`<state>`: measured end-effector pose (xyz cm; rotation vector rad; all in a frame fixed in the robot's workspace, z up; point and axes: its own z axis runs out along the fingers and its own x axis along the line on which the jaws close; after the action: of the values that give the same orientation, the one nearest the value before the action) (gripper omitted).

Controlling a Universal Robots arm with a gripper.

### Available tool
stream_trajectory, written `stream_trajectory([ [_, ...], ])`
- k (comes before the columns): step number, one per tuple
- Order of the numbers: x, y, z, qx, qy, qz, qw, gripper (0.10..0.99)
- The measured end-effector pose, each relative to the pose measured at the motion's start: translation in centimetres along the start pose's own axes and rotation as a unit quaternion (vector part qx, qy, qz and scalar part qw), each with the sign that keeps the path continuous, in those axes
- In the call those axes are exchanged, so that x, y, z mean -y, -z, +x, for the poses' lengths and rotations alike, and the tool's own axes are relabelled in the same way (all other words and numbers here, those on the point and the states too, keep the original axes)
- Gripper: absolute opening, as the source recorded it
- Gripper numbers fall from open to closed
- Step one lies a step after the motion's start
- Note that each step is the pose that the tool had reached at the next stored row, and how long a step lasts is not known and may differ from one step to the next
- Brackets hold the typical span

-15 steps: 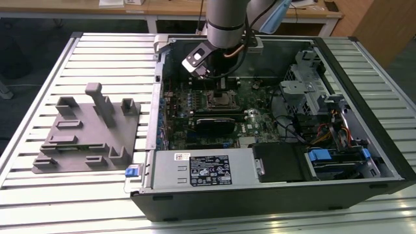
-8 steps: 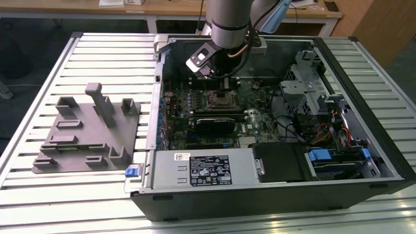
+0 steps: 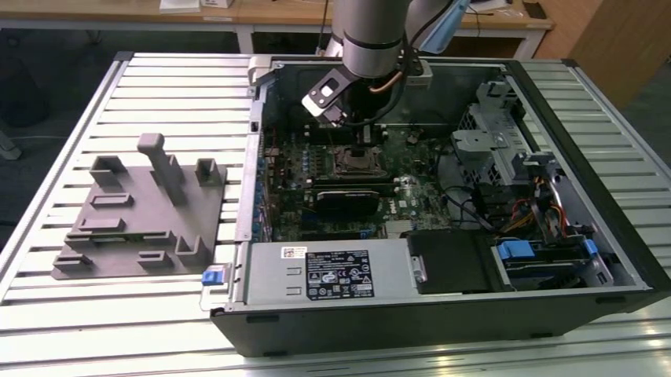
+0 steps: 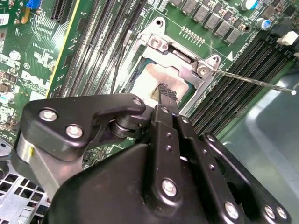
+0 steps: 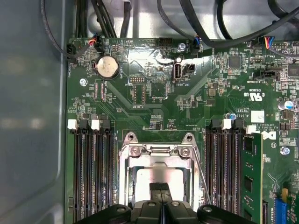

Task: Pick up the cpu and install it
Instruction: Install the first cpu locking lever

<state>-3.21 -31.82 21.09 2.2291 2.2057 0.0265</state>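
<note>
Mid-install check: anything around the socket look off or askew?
The thin retention lever sticks out over the memory slots, not latched against the socket frame. The cpu sits inside it under the claw; nothing looks damaged.

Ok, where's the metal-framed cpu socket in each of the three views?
Exterior view: socket inside the open case, mid-motherboard, under the hand.
First wrist view: socket between memory slots, the hand over its middle.
Second wrist view: socket just beyond the hand, lever beside it.
Shared landmark: the hand.
</note>
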Motion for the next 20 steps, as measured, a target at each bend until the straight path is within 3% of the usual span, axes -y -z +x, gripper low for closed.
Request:
stream_trajectory([
  [20,-0.02,0.76,0.00,0.0000,0.000,0.0000,1.0000,0.106],
])
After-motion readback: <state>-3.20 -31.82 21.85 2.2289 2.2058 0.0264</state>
